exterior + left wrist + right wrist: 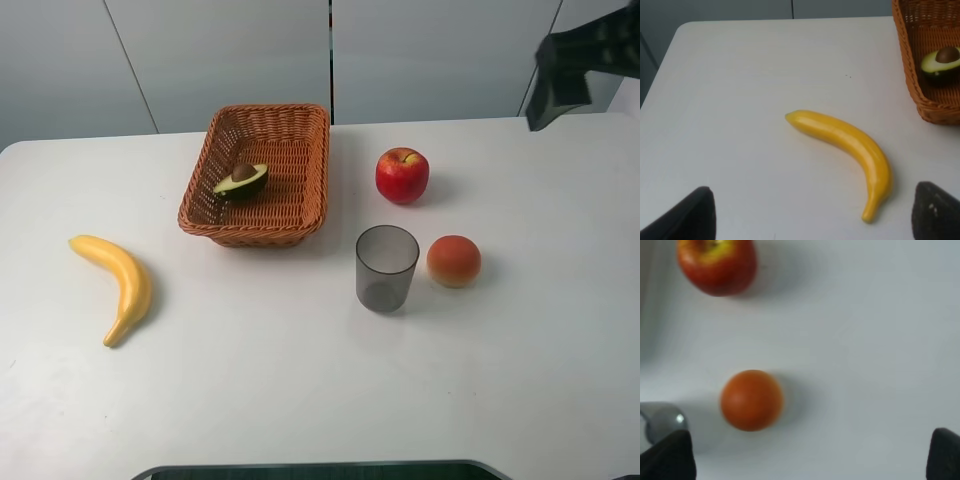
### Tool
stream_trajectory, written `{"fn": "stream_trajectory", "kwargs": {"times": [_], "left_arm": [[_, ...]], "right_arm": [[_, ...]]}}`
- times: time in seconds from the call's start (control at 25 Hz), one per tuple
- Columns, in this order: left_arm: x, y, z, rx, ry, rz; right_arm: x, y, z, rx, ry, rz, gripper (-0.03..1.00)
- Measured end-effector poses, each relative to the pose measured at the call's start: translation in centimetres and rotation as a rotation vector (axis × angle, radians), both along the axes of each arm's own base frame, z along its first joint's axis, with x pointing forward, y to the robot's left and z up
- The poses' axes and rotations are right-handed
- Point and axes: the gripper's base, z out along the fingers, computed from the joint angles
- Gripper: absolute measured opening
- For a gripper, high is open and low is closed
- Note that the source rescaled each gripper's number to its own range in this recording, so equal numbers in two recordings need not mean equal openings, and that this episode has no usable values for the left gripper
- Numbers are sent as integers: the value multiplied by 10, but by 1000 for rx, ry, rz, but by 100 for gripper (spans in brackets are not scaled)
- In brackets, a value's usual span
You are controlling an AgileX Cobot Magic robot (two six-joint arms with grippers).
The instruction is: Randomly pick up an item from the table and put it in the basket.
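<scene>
The halved avocado [241, 181] lies cut face up inside the wicker basket [300, 210] at the back middle of the white table [300, 390]. It also shows in the left wrist view [940, 62], in the basket's corner [930, 107]. My left gripper [812, 220] is open and empty above the table, near the yellow banana [850, 145]; it is out of the exterior view. My right gripper [812, 455] is open and empty, raised at the table's back right [556, 100], well away from the basket.
A yellow banana [122, 283] lies at the left. A red apple [402, 175], a translucent grey cup [386, 267] and an orange-red round fruit [454, 260] stand right of the basket. A dark edge [320, 470] lies at the front.
</scene>
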Motion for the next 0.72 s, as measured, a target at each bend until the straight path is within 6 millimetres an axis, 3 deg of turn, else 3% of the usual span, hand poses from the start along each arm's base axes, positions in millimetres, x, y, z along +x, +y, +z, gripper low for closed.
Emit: {"fn": "stream_trajectory", "kwargs": {"times": [0.32, 0.72], "left_arm": [[0, 0, 0, 0, 0, 0], [0, 0, 0, 0, 0, 0]], "right_arm": [[-54, -46, 18, -13, -84, -104, 100], [-135, -62, 26, 3, -255, -96, 100]]}}
